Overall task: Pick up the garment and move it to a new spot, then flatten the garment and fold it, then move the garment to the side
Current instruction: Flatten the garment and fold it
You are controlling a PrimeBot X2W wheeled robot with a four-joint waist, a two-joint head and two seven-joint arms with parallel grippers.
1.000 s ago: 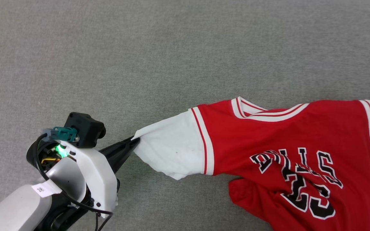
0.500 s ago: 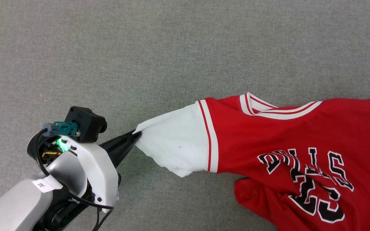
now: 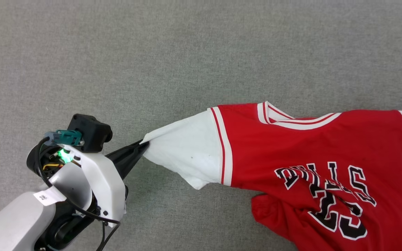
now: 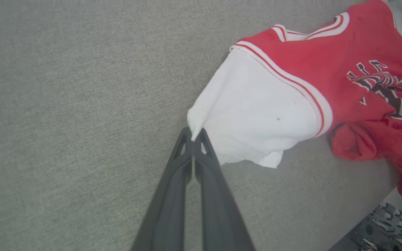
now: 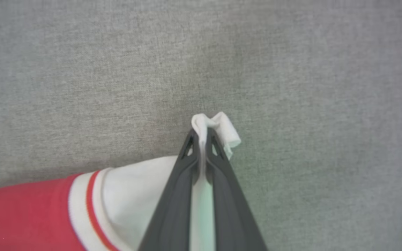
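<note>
While the garment (image 3: pixel 309 139) is lying chest-up on the grey fabric surface (image 3: pixel 152 52), the left gripper (image 3: pixel 144 144) is pinching the outer edge of one white sleeve (image 3: pixel 187 153). Its two dark fingers are pressing together on the cloth, and the sleeve is tapering to a taut point at the tips. In the right wrist view the right gripper (image 5: pixel 202 134) is doing the same at the opposite sleeve (image 5: pixel 134 195), clamping a small white fold that is poking out past its tips. Holding the shirt by both sleeve ends is suiting the flattening step, as I am judging it. With a grip at each far side, tension is running across the shoulders and collar (image 3: pixel 291 120), so the upper chest is lying fairly smooth. The lower body is not benefiting. The red hem area (image 3: pixel 274 212) is bunching under the lettering (image 3: pixel 326 195), which is looking wrinkled. I am reckoning that the next move is calling for even tension from both arms, since so thin a pinch on a sleeve edge is risking a slip
</note>
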